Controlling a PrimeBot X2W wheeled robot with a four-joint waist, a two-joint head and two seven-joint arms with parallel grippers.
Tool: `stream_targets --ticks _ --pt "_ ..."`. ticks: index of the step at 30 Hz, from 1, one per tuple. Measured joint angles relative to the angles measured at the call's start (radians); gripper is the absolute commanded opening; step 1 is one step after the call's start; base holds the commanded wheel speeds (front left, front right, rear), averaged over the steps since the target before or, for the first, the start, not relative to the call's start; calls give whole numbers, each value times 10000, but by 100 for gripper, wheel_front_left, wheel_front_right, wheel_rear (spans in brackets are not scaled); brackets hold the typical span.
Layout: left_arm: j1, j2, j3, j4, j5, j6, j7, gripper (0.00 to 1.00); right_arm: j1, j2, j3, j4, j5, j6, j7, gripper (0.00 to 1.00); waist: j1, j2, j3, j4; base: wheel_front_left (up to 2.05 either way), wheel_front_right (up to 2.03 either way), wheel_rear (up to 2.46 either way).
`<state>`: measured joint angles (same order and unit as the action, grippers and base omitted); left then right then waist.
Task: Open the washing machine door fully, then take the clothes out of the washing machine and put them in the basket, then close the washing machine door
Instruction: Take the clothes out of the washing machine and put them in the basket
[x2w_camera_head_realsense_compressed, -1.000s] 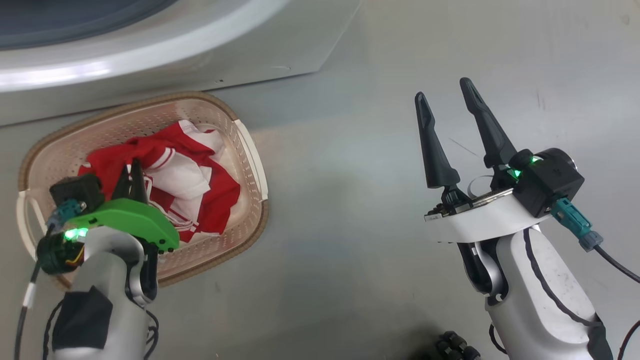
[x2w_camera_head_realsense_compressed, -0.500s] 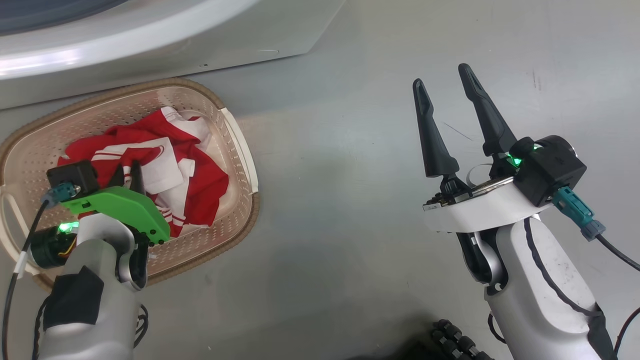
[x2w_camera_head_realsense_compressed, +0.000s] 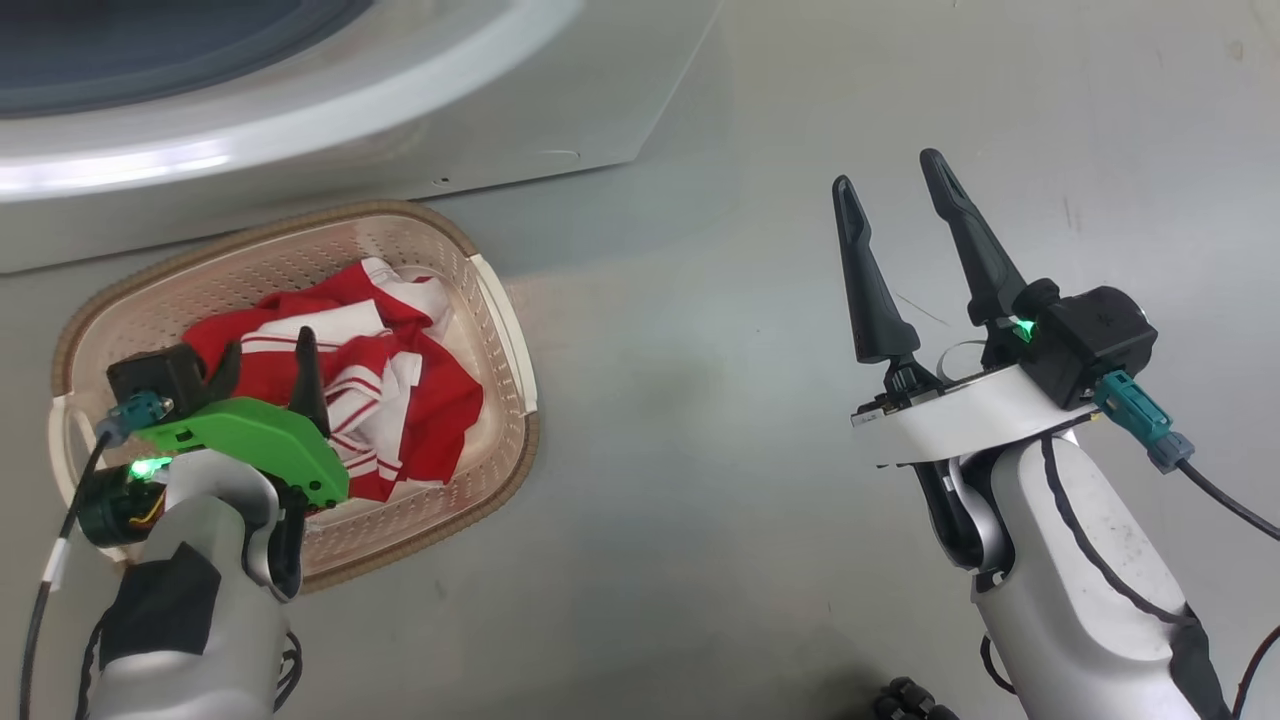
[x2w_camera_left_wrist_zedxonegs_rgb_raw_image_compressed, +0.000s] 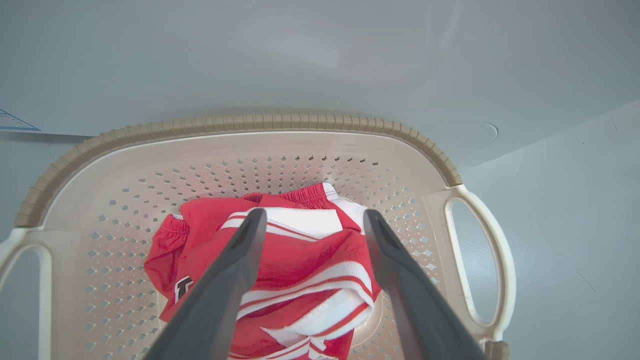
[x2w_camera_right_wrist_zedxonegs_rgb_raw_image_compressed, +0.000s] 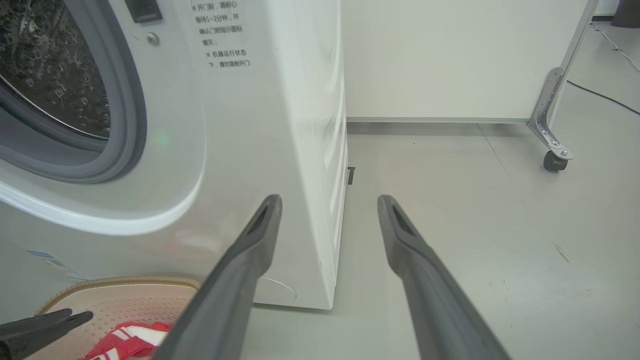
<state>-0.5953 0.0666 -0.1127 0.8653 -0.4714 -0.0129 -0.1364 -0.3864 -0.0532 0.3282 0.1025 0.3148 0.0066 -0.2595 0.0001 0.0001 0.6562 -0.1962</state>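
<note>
Over the cream perforated plastic basket (x2w_camera_head_realsense_compressed: 300, 215) holding bright red, white-striped clothes (x2w_camera_head_realsense_compressed: 420, 400), the left gripper (x2w_camera_head_realsense_compressed: 265, 365) hangs open and empty; the right gripper (x2w_camera_head_realsense_compressed: 888, 172) stands open above grey floor (x2w_camera_head_realsense_compressed: 700, 400).

Matt plastic basket (x2w_camera_left_wrist_zedxonegs_rgb_raw_image_compressed: 125, 200); clothes (x2w_camera_left_wrist_zedxonegs_rgb_raw_image_compressed: 305, 252) probably smooth cloth

Looking down from the head, the washer (x2w_camera_head_realsense_compressed: 400, 130) runs off the top edge; just its lower front and a slice of the seal (x2w_camera_head_realsense_compressed: 150, 40) show. The left gripper (x2w_camera_head_realsense_compressed: 267, 342) covers the near corner of the basket (x2w_camera_head_realsense_compressed: 280, 262) and part of the clothes (x2w_camera_head_realsense_compressed: 440, 400). In the left wrist view the bottom edge cuts the clothes, and the label (x2w_camera_left_wrist_zedxonegs_rgb_raw_image_compressed: 12, 121) is clipped, unreadable. The print (x2w_camera_right_wrist_zedxonegs_rgb_raw_image_compressed: 220, 35) on the washer is large enough to read.
</note>
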Motion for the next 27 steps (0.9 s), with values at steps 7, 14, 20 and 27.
stream_targets --ticks 7,14,20,27 --pt "14 -167 -230 -146 155 -324 -867 100 125 0 -274 272 -125 0 0 100 0 0 -688 217 0 0 0" --pt "261 -199 -353 -723 251 -462 -1116 100 536 -2 -336 579 -157 10 0 100 0 0 -1447 535 0 0 0" --pt "715 -207 -535 -1618 644 -491 -1156 100 966 0 -399 832 -157 12 0 100 -1 0 -2155 798 0 0 0" --pt "1345 -190 -529 -3342 1179 -449 -1156 100 1449 -21 -583 1022 -186 12 0 100 -1 0 -3021 1053 0 0 0"
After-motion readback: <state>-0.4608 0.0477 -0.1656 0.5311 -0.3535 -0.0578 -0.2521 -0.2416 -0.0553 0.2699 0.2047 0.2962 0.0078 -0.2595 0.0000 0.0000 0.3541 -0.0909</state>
